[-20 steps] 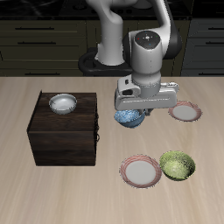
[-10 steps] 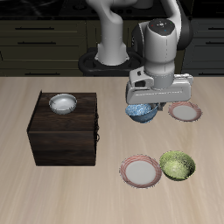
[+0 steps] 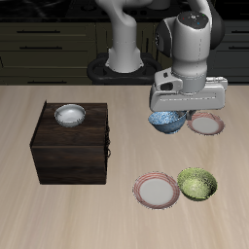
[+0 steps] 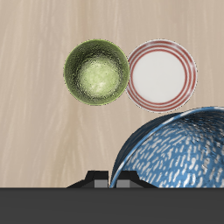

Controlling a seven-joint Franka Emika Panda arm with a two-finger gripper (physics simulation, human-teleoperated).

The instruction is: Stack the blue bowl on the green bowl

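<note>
1. Dark cabinets back the wooden table (image 3: 29, 209) in the exterior view. The tool (image 3: 173, 109) hangs clamped on the blue bowl (image 3: 167, 121), lifted off the table. The green bowl (image 3: 196, 183) sits nearer the front edge, well apart, beside a red-rimmed plate (image 3: 157, 191).
2. Wrist view: the blue bowl (image 4: 179, 149) fills the foreground, pinched at its rim; the green bowl (image 4: 96, 73) lies ahead, offset sideways, touching the plate (image 4: 163, 75).

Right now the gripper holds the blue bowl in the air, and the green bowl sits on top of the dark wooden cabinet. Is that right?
Only partly. The gripper does hold the blue bowl up, but the green bowl sits on the table beside a red-rimmed plate. The exterior view shows that the white bowl is on the cabinet.
</note>
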